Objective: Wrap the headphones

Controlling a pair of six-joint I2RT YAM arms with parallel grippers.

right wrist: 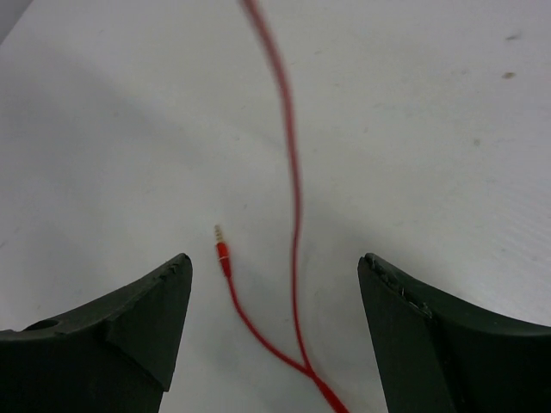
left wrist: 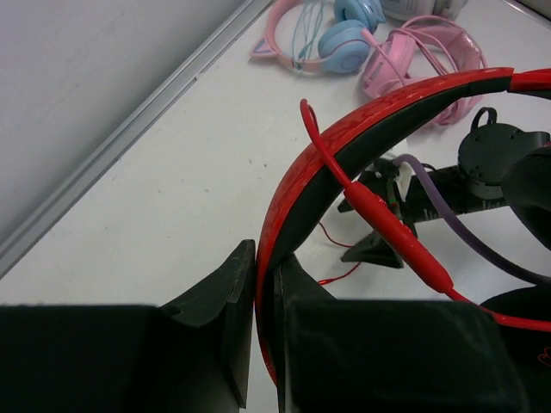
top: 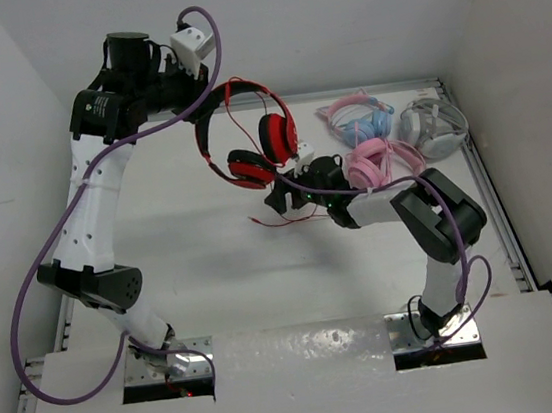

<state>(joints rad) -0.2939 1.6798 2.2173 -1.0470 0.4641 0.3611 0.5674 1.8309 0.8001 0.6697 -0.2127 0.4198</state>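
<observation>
The red headphones (top: pixel 253 139) hang in the air above the back middle of the table, ear cups down. My left gripper (top: pixel 206 109) is shut on their black-and-red headband (left wrist: pixel 362 129); in the left wrist view the band is pinched between its fingertips (left wrist: pixel 263 284). The thin red cable with its inline remote (left wrist: pixel 398 234) drops to the table (top: pixel 288 220). My right gripper (top: pixel 278 204) is low over the table and open; in the right wrist view the cable (right wrist: pixel 293 198) and its plug (right wrist: pixel 221 251) lie between its fingers (right wrist: pixel 275 267), untouched.
Pink headphones (top: pixel 381 161), pink-and-blue headphones (top: pixel 356 116) and grey-white headphones (top: pixel 433 127) lie at the back right. White walls close in the table at the back and sides. The pink pair also shows in the left wrist view (left wrist: pixel 413 52).
</observation>
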